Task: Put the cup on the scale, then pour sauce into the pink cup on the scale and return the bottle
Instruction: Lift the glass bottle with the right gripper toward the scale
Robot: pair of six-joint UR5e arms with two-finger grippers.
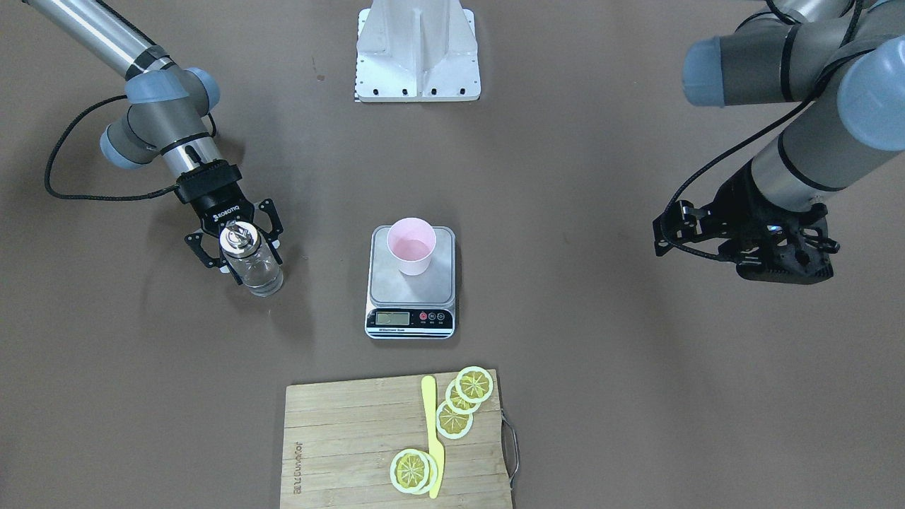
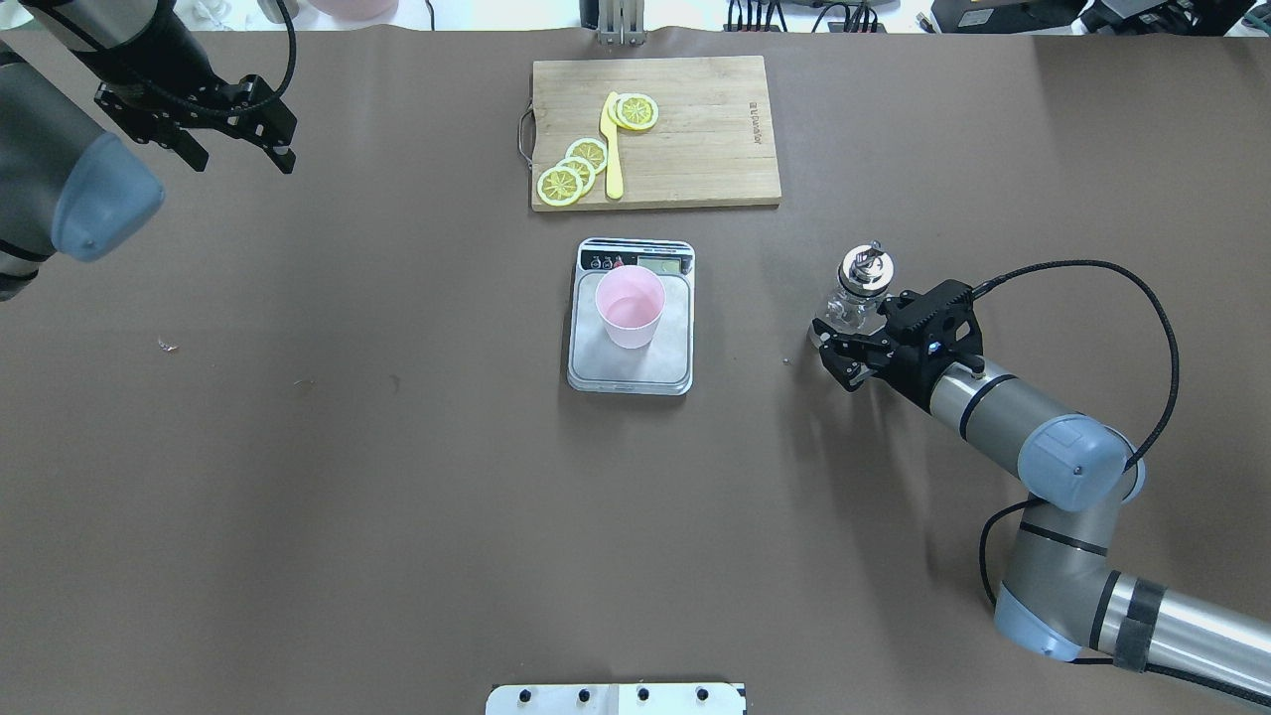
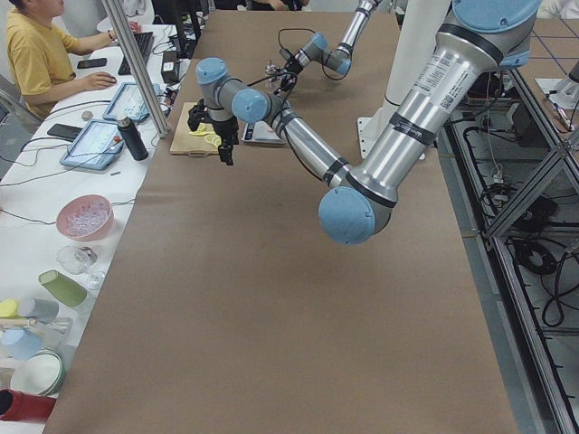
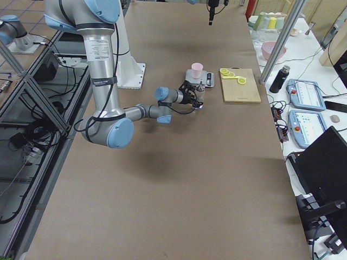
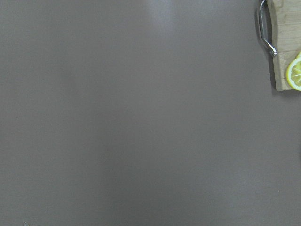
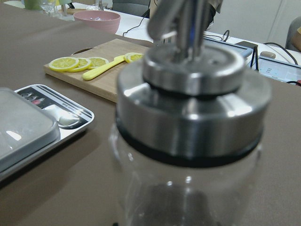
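Hold: my right gripper (image 1: 249, 256) is bracketing upright clear glass silver-capped bottle (image 2: 858, 290), clamped or slack I cannot tell | pink plastic cup (image 1: 411, 244) is sitting on steel scale (image 1: 387, 284) for weighing

White "ROBOTIQ" on the right tool (image 1: 240, 247); burnt-in brand on the cutting board (image 1: 339, 424), unreadable.
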